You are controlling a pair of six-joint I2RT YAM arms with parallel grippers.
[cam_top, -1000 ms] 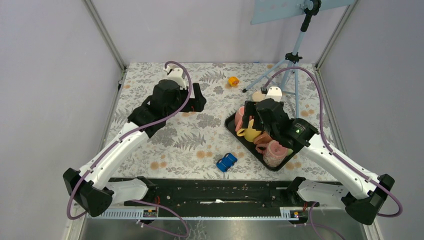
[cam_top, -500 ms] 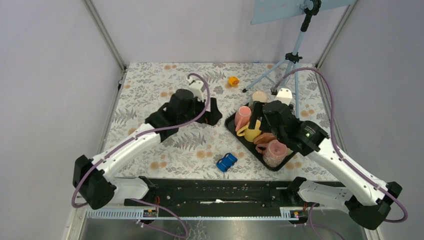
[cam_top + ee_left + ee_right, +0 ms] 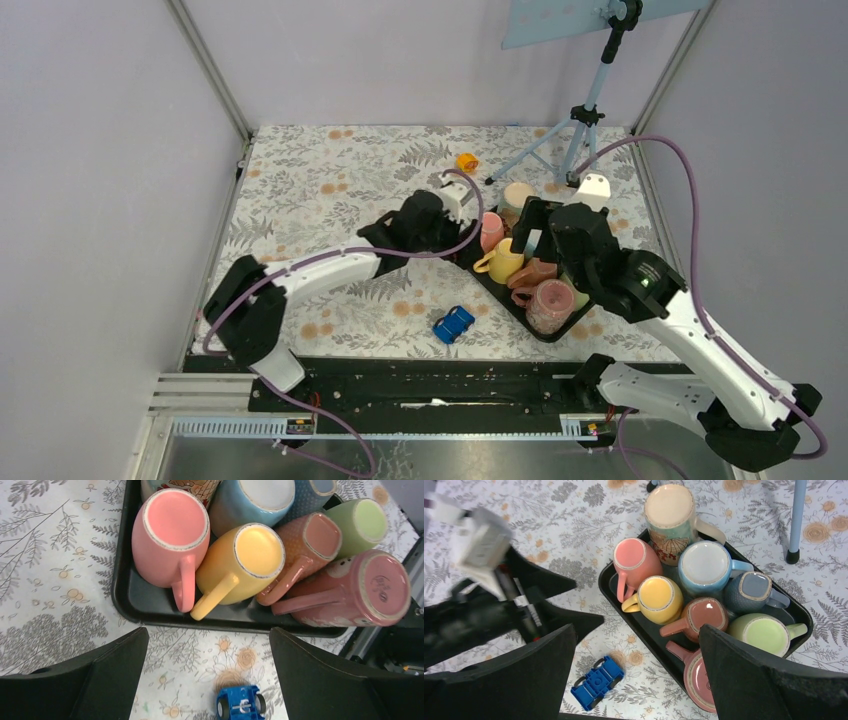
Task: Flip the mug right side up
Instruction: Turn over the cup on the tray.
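Tray [image 3: 641, 625] right of centre, 8 mugs [image 3: 657, 599] in it, toy car [image 3: 597, 682] before it, tripod [image 3: 586, 113] behind

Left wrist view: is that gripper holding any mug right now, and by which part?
Nothing is held. The left gripper is open above the table, just short of the tray, touching nothing.

Plain lilac walls [image 3: 100, 150] stood round me; floral cloth [image 3: 310, 170] underneath, blue tripod [image 3: 592, 100] w/ board [image 3: 555, 22] at back right.

Eight mugs [image 3: 659, 597] — one tray [image 3: 142, 605] — one toy car [image 3: 596, 682].
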